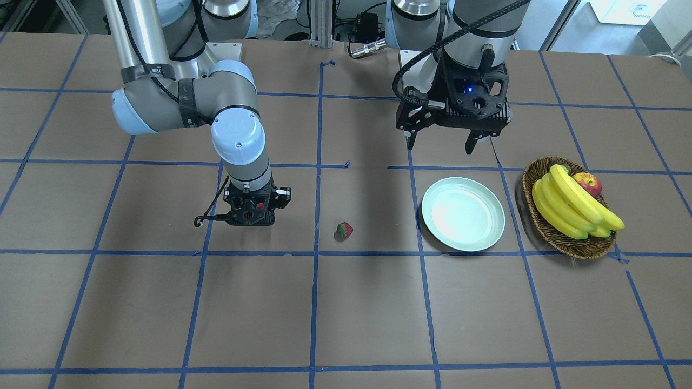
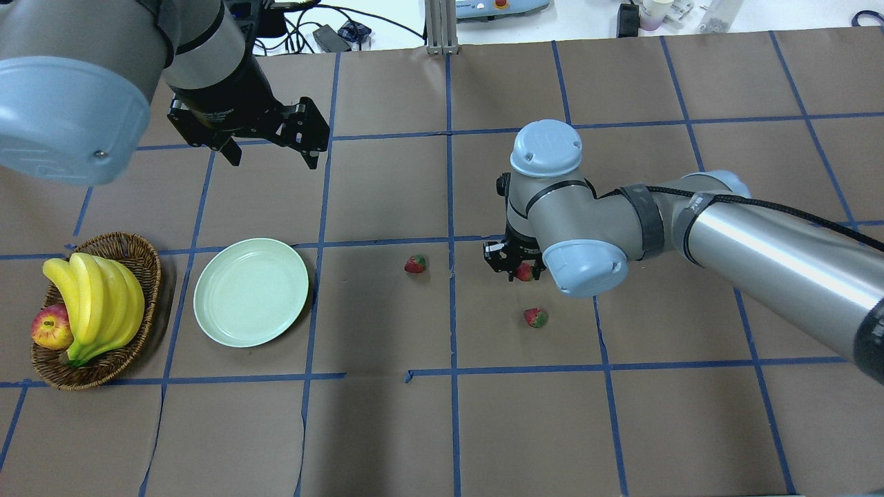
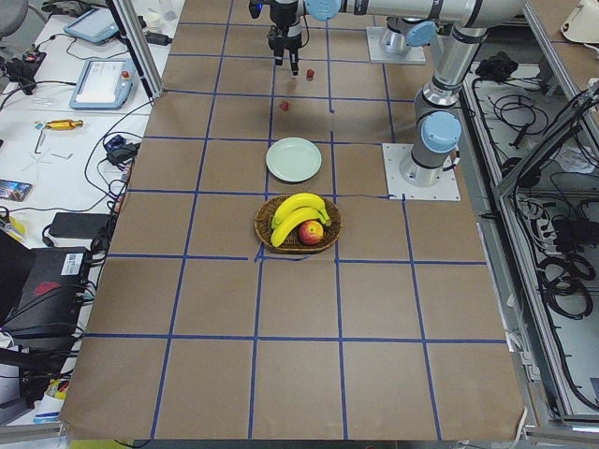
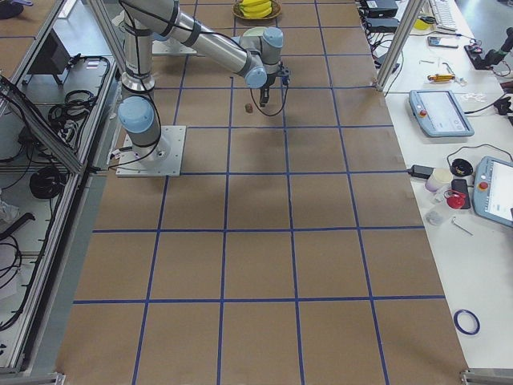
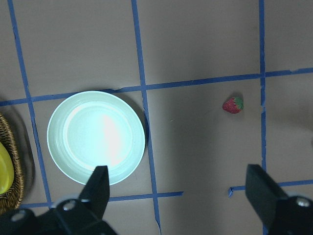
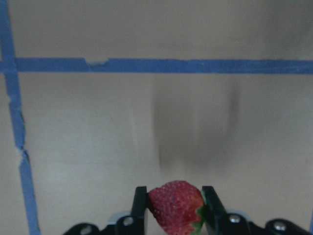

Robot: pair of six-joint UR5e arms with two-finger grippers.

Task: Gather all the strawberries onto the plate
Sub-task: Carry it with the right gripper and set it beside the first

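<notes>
My right gripper (image 6: 175, 198) is shut on a red strawberry (image 6: 176, 205) and holds it just above the brown table; it also shows in the overhead view (image 2: 519, 266). A second strawberry (image 2: 415, 264) lies on the table between that gripper and the plate. A third strawberry (image 2: 536, 317) lies close by, nearer the robot. The pale mint-green plate (image 2: 251, 291) is empty and also shows in the left wrist view (image 5: 96, 137). My left gripper (image 2: 266, 152) is open and empty, hovering beyond the plate's far side.
A brown wicker basket (image 2: 131, 252) with yellow bananas (image 2: 97, 304) and a red-yellow apple (image 2: 52, 326) stands just left of the plate. Blue tape lines cross the table.
</notes>
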